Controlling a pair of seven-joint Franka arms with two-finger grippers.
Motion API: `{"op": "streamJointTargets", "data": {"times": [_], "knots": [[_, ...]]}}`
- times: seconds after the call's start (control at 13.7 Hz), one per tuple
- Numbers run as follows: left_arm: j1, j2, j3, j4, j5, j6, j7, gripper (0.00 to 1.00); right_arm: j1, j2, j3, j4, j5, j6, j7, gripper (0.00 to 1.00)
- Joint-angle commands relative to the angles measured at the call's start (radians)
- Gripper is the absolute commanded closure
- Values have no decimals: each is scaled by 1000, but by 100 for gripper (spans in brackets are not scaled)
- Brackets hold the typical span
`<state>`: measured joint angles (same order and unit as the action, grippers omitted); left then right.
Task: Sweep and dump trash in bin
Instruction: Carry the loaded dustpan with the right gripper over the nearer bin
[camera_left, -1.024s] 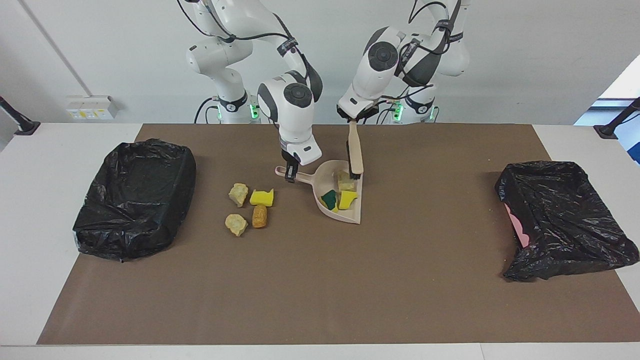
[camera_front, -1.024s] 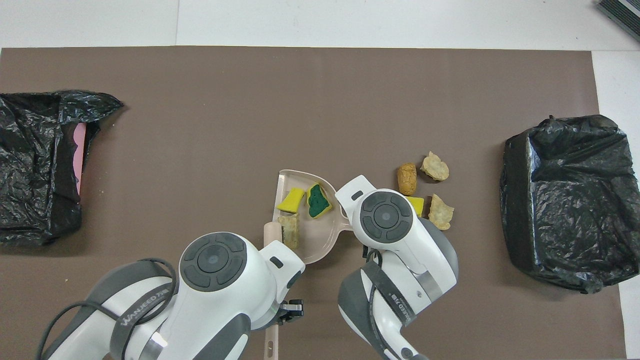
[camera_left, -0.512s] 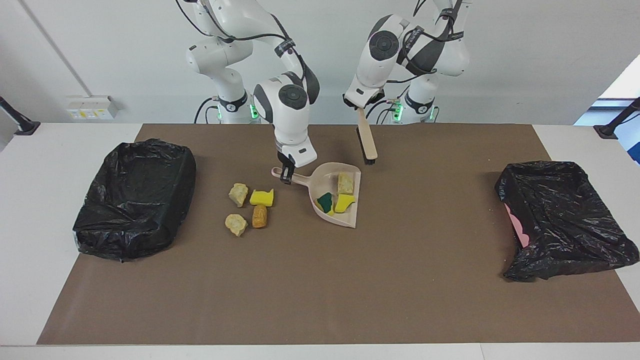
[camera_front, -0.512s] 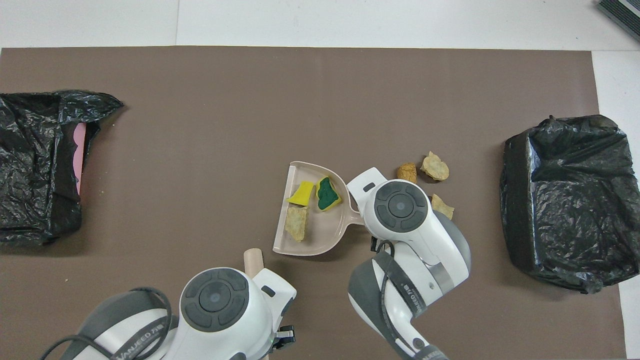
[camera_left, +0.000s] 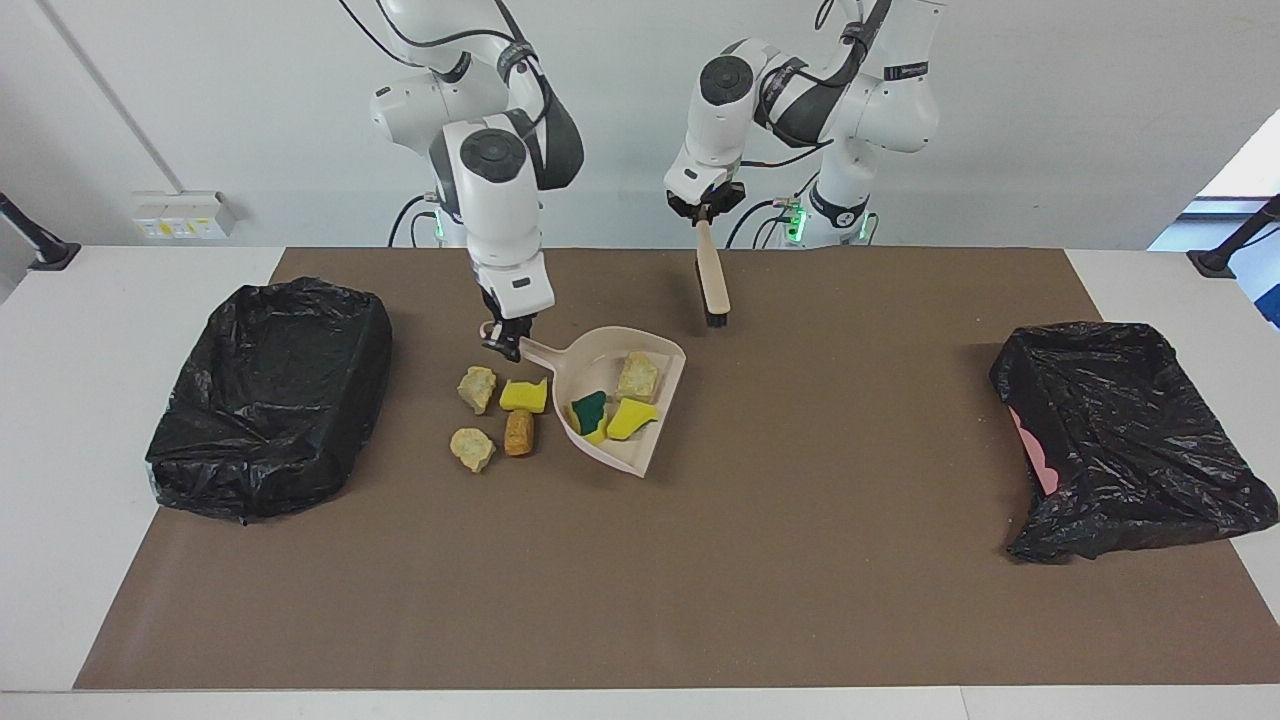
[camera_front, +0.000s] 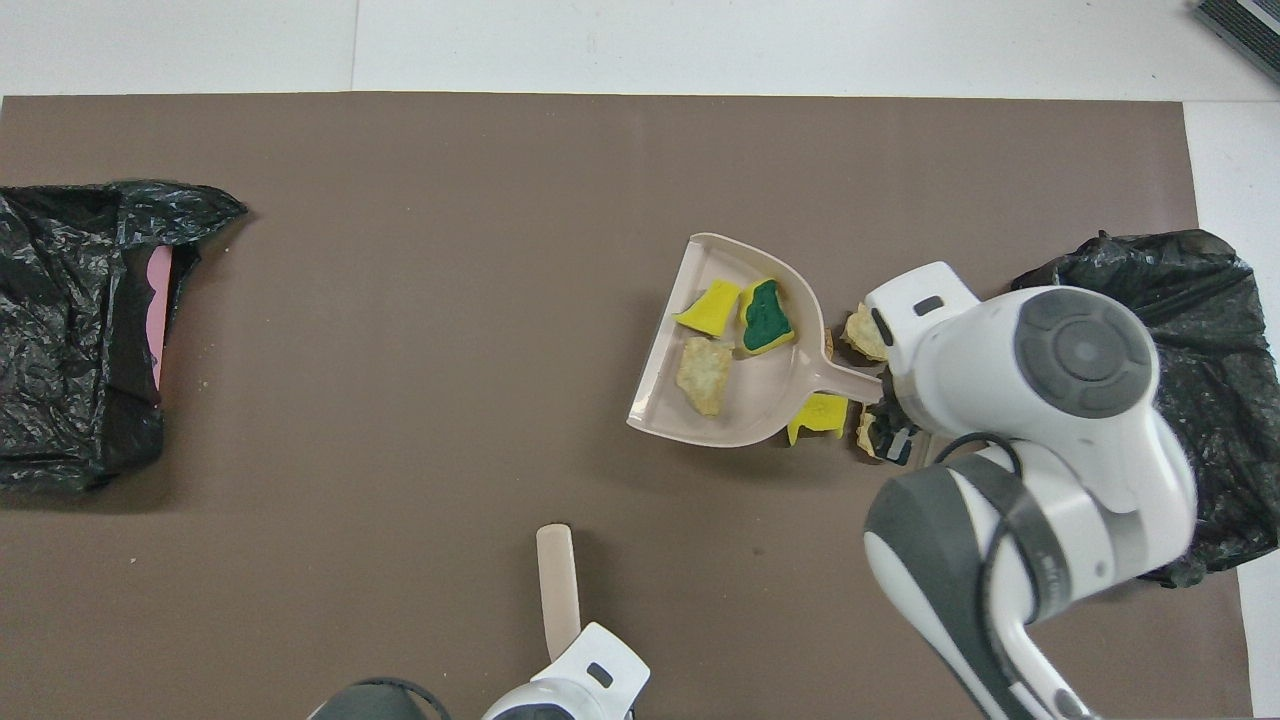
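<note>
My right gripper (camera_left: 507, 345) is shut on the handle of the beige dustpan (camera_left: 588, 368) and holds it well above the mat. It also shows in the overhead view (camera_front: 888, 412). The dustpan (camera_front: 762, 392) carries three pieces of trash: a green-backed sponge (camera_left: 590, 408), a yellow sponge bit (camera_left: 630, 418) and a beige lump (camera_left: 637, 377). Beside the pan on the mat lie two beige lumps (camera_left: 477, 388) (camera_left: 471, 448), a yellow sponge bit (camera_left: 523, 396) and an orange-brown piece (camera_left: 518, 432). My left gripper (camera_left: 703, 214) is shut on a brush (camera_left: 712, 285) that hangs bristles down over the mat.
A black-bagged bin (camera_left: 270, 395) stands at the right arm's end of the table, close to the loose trash. A second black-bagged bin (camera_left: 1130, 440) with pink showing stands at the left arm's end. A brown mat (camera_left: 800, 560) covers the table.
My right gripper lifted the dustpan and carried it toward the right arm's end, over the loose trash. My left gripper moved the brush out of the pan and drew back toward the robots.
</note>
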<state>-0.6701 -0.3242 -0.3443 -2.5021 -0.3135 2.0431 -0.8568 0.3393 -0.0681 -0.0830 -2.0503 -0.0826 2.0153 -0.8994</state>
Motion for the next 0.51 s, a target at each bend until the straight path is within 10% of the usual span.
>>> {"op": "streamJointTargets", "data": {"times": [0.0,0.44], "knots": [[-11,2,-45,-43,14,98,-47,100,-147,-74,5,27,-9,-76,-148,100],[-14,68,-73,-40,83,160,-51,100,-481,-82,-3,65,-26,-122,-545,100]]}}
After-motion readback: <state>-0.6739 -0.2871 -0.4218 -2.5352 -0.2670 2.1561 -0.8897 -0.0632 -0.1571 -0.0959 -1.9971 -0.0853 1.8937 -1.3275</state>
